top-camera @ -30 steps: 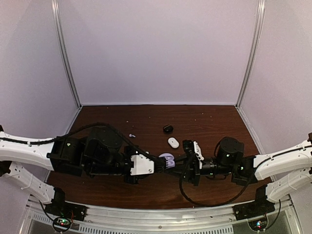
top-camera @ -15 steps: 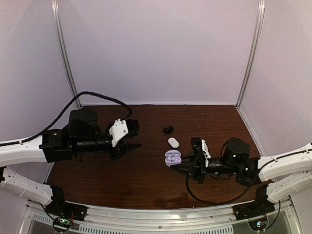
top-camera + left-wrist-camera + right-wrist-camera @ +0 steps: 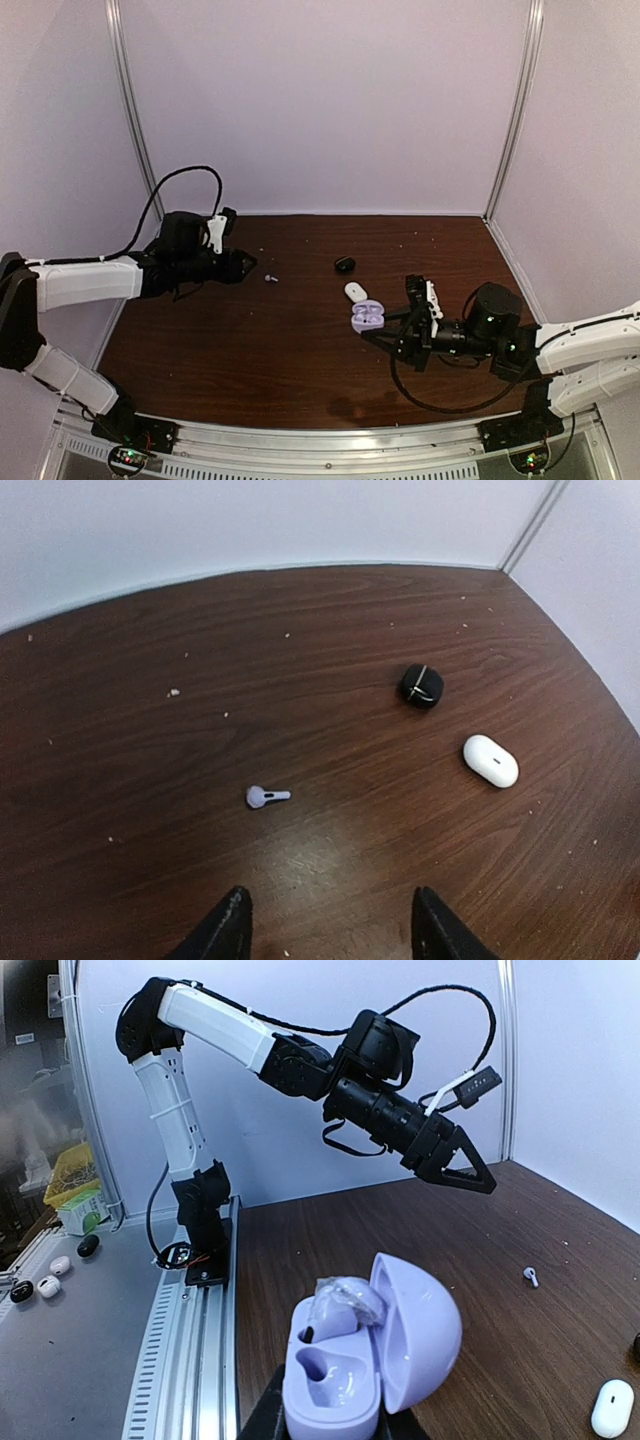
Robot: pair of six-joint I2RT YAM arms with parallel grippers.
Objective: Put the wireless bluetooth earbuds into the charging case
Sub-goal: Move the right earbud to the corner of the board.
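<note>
Left claw [image 3: 330, 928]: my two fingertips stand apart with nothing between them. I hover above the far-left part of the table [image 3: 120, 740], tilted down toward it.

Loose bud [image 3: 267, 797]: a tiny pale lavender bud with a short stem. It lies on the bare wood just ahead of my left claw and does not touch it. From my left wrist, its stem points right.

Right claw [image 3: 372, 328]: my fingers are clamped on the lower half of the lavender case [image 3: 372, 1355], one on each side. I hold it off the table, right of centre.

Lavender case: open, with the rounded lid swung back on its hinge. There are two wells inside the base.

Seated bud [image 3: 337, 1303]: a pale bud sits in the well farther from my right wrist camera. The nearer well is hollow.

White case [image 3: 490, 761]: a closed oval pebble flat on the table. From above, it is just beside the lavender case, on the far side.

Black case [image 3: 422, 684]: small, rounded and closed, with a pale seam line. It lies farther back than the white case, apart from it.

Table: dark brown wood, sprinkled with small pale specks.
</note>
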